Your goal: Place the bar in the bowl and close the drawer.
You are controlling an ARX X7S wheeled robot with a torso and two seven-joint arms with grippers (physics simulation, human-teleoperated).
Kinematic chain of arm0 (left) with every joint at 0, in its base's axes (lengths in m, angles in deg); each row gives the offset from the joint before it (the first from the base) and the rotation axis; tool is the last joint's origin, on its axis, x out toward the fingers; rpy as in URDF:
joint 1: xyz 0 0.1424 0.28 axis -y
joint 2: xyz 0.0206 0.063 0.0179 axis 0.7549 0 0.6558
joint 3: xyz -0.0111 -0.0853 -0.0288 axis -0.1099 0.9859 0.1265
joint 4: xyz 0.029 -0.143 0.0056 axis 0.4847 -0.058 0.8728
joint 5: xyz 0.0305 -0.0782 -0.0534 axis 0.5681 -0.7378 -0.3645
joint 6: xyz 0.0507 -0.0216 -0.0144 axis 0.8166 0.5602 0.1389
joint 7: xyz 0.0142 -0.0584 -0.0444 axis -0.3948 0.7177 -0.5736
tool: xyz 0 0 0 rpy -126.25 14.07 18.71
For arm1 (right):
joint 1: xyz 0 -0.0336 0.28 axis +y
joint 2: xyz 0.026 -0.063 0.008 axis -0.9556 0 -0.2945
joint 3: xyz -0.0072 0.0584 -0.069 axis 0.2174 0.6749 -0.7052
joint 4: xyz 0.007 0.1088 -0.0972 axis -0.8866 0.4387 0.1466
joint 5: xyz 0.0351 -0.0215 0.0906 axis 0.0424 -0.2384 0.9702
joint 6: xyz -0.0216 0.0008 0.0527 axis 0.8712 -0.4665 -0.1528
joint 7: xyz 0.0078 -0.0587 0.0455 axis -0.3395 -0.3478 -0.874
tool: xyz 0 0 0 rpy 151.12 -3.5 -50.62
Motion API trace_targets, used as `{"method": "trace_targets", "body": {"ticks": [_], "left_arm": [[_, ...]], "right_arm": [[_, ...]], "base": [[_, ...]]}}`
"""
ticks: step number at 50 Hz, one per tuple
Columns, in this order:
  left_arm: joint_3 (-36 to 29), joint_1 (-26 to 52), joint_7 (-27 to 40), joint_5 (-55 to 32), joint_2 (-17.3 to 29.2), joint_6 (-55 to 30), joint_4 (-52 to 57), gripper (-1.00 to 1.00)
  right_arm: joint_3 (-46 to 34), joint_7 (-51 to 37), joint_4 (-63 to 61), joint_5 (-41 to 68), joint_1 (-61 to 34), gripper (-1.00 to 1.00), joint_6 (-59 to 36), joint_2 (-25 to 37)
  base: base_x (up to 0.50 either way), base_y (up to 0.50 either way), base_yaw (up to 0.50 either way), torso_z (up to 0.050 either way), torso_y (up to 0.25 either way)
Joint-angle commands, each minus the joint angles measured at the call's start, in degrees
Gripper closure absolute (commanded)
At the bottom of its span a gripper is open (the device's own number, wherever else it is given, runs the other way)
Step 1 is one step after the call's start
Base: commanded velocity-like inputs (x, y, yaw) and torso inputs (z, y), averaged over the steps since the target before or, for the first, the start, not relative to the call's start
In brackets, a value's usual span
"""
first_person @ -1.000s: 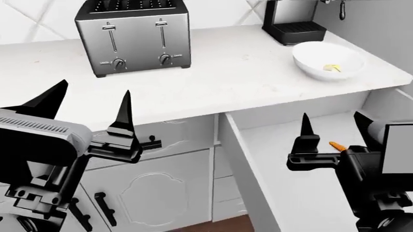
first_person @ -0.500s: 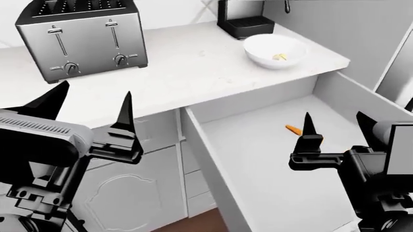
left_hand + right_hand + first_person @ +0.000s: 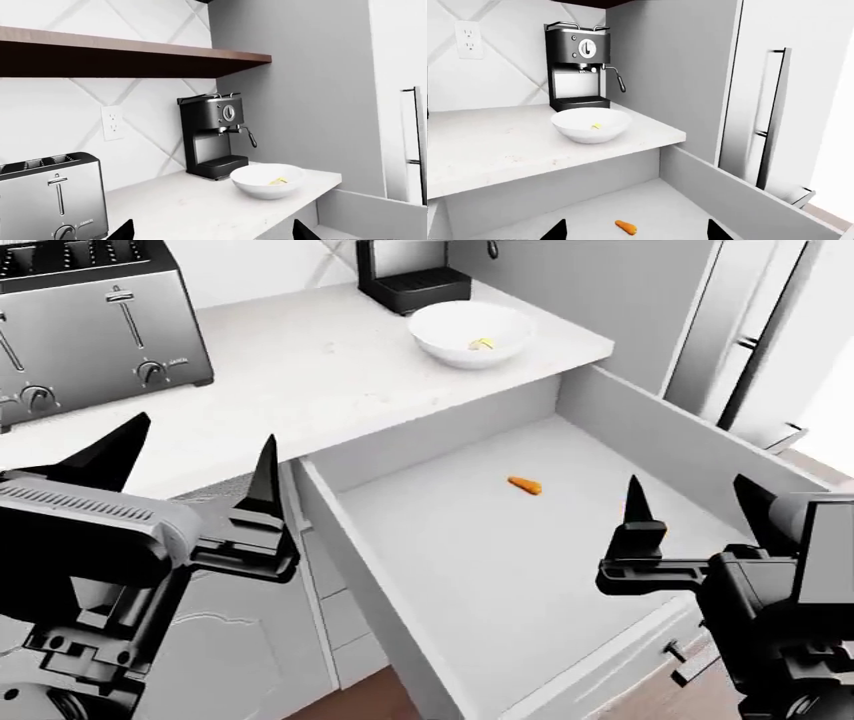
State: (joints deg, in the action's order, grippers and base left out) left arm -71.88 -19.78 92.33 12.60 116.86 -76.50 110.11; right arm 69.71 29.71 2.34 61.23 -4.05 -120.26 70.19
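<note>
The bar [image 3: 481, 343] lies inside the bowl [image 3: 447, 340], which sits on the tabletop [image 3: 334, 370] just beside the coffee machine [image 3: 414, 280]. The drawer [image 3: 641, 440] stands pulled out below the bowl, holding only a small orange piece [image 3: 525, 485]. Left pincer [image 3: 187, 465] and right pincer [image 3: 687, 502] both gape wide, holding nothing

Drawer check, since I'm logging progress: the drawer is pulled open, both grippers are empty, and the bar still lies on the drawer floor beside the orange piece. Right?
Not quite. The bar already sits in the bowl, as the head view shows. Only the orange piece lies in the open drawer. Left gripper and right gripper are empty.
</note>
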Motion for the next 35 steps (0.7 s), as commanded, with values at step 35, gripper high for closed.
{"method": "trace_targets", "body": {"ticks": [35], "left_arm": [[-1.4,-0.2,0.4,-0.1,0.6,1.2,-0.4,-1.00]], "right_arm": [[-0.8,-1.2,0.6,1.4,1.2,-1.00,2.8,1.4]], "base": [[-0.07,0.06,-0.50,0.000,0.000]]}}
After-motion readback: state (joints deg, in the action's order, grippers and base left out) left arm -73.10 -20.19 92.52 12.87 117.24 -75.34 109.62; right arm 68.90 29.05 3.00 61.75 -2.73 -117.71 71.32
